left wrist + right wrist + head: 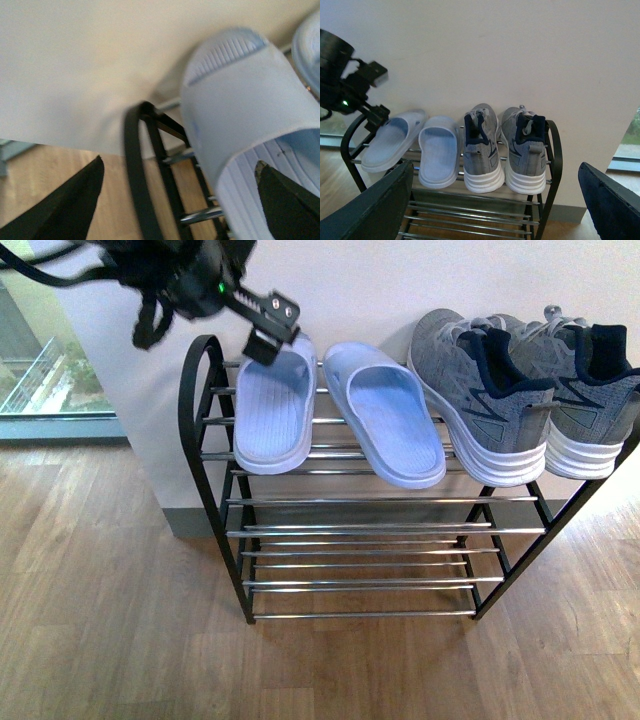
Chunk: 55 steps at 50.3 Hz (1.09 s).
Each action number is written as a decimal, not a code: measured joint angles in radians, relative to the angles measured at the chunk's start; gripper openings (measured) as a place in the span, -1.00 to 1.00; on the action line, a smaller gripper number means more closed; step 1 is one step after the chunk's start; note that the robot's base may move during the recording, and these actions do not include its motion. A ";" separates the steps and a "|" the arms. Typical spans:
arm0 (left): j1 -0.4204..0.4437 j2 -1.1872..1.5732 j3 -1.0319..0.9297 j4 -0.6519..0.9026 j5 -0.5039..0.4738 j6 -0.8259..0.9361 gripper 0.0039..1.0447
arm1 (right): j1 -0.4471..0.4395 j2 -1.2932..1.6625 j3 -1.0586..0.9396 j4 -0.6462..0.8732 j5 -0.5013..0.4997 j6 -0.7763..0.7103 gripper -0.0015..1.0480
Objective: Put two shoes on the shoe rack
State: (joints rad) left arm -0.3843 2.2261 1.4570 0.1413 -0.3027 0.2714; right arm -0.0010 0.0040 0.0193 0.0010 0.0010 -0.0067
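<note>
Wooden floor [110, 640] nearest the front camera, running up to a pale wall [380, 280]. Against that wall, a shoe rack [205, 440] with a black frame, rounded side loops and chrome bars. On its top tier, side by side: two pale blue slippers, then two grey sneakers. Left slipper [272, 410] at the rack's left end, tilted, toe end raised toward the wall. Right slipper [385, 425] just beside it, heel hanging over the front bar. First sneaker [480, 405] next along, second sneaker [585, 405] at the rack's right end, touching each other, heels facing out, white soles on the bars.

Left gripper [268, 345] up at the toe end of the left slipper, close above the rack's left loop. Wide apart in the left wrist view, one black finger [70, 205] clear of the rack, the other at the slipper's open end; nothing clamped between them. Right gripper [495, 200] well back from the rack, fingers spread wide and empty, both sneakers seen between them in the right wrist view.
</note>
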 joint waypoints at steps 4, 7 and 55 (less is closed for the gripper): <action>-0.024 -0.169 -0.166 0.221 -0.063 0.126 0.82 | 0.000 0.000 0.000 0.000 0.000 0.000 0.82; -0.036 -0.240 -0.243 0.346 -0.072 0.171 0.81 | 0.000 0.000 0.000 0.000 0.000 0.000 0.82; 0.272 -0.998 -1.315 0.932 0.197 -0.267 -0.98 | 0.000 0.000 0.000 0.000 0.000 0.000 0.82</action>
State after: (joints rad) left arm -0.1120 1.2285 0.1417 1.0737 -0.1059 0.0048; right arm -0.0010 0.0040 0.0193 0.0010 0.0006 -0.0067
